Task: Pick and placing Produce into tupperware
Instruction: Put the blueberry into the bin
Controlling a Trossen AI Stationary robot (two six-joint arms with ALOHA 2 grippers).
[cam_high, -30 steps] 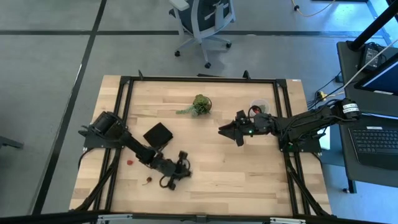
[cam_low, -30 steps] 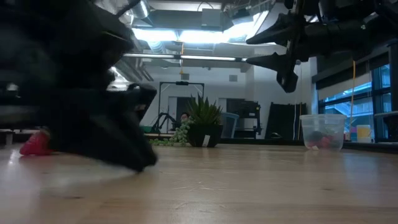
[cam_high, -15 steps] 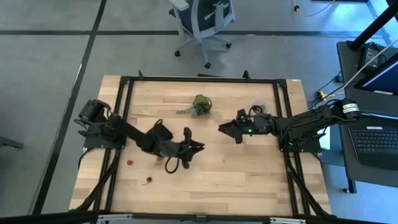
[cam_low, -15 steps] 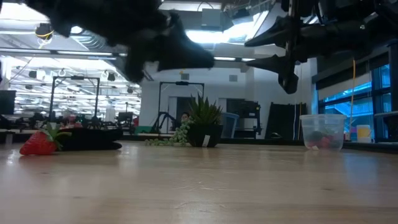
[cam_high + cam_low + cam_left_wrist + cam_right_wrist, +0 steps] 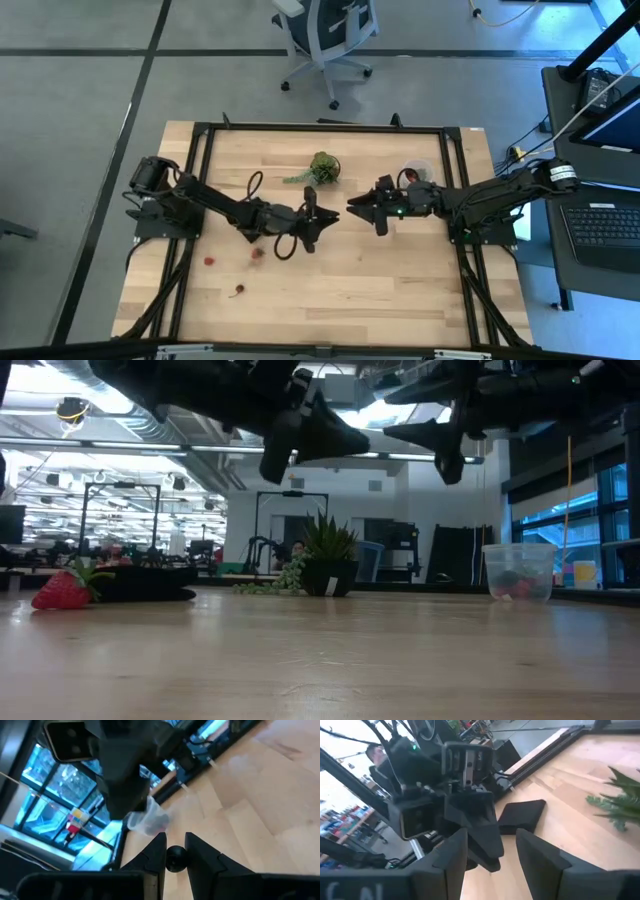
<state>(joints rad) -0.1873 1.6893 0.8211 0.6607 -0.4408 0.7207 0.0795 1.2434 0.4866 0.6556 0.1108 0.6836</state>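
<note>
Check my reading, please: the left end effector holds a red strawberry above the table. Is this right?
Not quite. The left end effector holds a dark purple-black berry, not a red strawberry. The left wrist view shows it pinched between the fingers. The rest stands: it is held above the table.

Worktop (image 5: 390, 270): was pale blond wood in butcher-block strips, framed in black.
Strawberry (image 5: 62, 589): was bright red with a green leafy cap.
Dark berry (image 5: 175, 856): was near black and glossy.
Tupperware (image 5: 518, 571): was translucent whitish, with red and dark pieces showing through.
Leafy clump (image 5: 322, 168): was green.
Flat square (image 5: 521, 816): was matte black.
Left gripper (image 5: 309, 218): was black.
Right gripper (image 5: 365, 207): was black, with a small green light behind it.
</note>
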